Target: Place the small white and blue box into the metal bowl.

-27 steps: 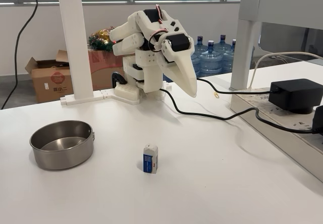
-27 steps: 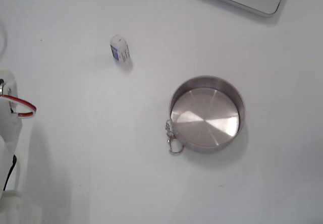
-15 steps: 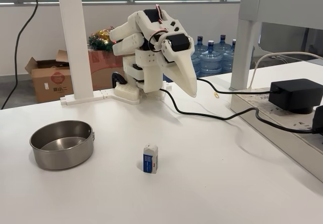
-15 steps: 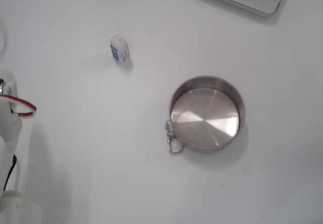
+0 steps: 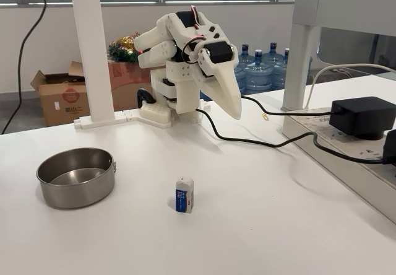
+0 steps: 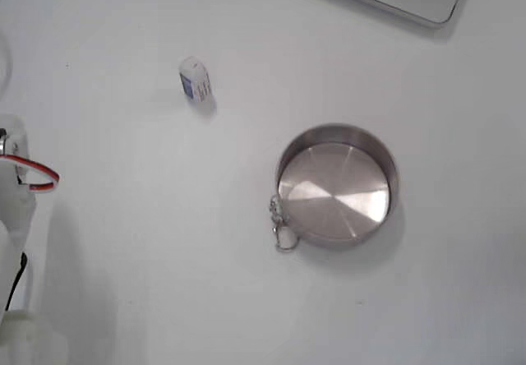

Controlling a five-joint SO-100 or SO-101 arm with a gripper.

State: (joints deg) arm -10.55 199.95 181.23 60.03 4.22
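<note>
The small white and blue box (image 5: 184, 195) stands upright mid-desk, well apart from the metal bowl (image 5: 76, 177) (bare desk (image 5: 260, 225) between). The gripper (image 5: 234, 109) hangs closed and empty near the far edge.

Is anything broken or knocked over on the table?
Nothing stands out. The small white and blue box stands upright on the white table, apart from the metal bowl, which sits level with nothing in it. The gripper hangs folded near the arm's base, holding nothing.
</note>
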